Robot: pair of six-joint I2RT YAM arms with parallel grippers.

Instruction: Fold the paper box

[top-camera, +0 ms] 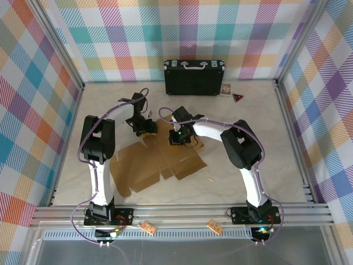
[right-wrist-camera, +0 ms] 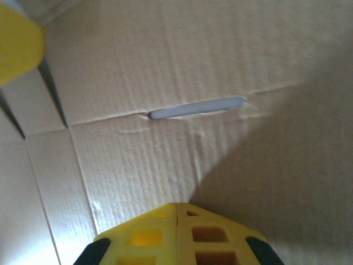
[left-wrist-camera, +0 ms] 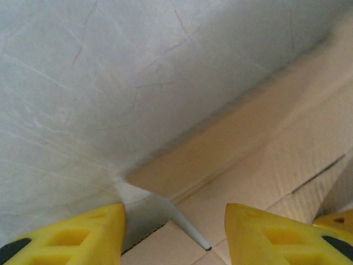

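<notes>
Aluminium rail (top-camera: pixel 176 212) runs along the 6 o'clock edge of the table (top-camera: pixel 292 165); two small orange-brown tags (top-camera: pixel 146 227) lie just on its near side. Left arm (top-camera: pixel 98 138) is based at 7 o'clock, right arm (top-camera: pixel 242 146) at 5.

Paper box (top-camera: pixel 157 163): brown corrugated sheet, mostly flat at table centre, spreading toward 7 o'clock, flaps out. Both arms reach over its far part.

Left jaws, at 11 o'clock of the sheet: yellow fingers (left-wrist-camera: pixel 83 237) stand apart, partly open, with nothing gripped between them. A cardboard edge and bare table lie beneath.

Right jaws, at 1 o'clock of the sheet, near the left: fingers (right-wrist-camera: pixel 209 237) pressed together, closed, with nothing seen between them. The tip is low over the cardboard near a narrow slot (right-wrist-camera: pixel 196 106).

Black case (top-camera: pixel 194 77) with a silver handle stands at 12 o'clock against the checked back wall (top-camera: pixel 176 27). A small card (top-camera: pixel 226 89) and a dark triangle (top-camera: pixel 237 97) lie just beside it toward 1 o'clock.
</notes>
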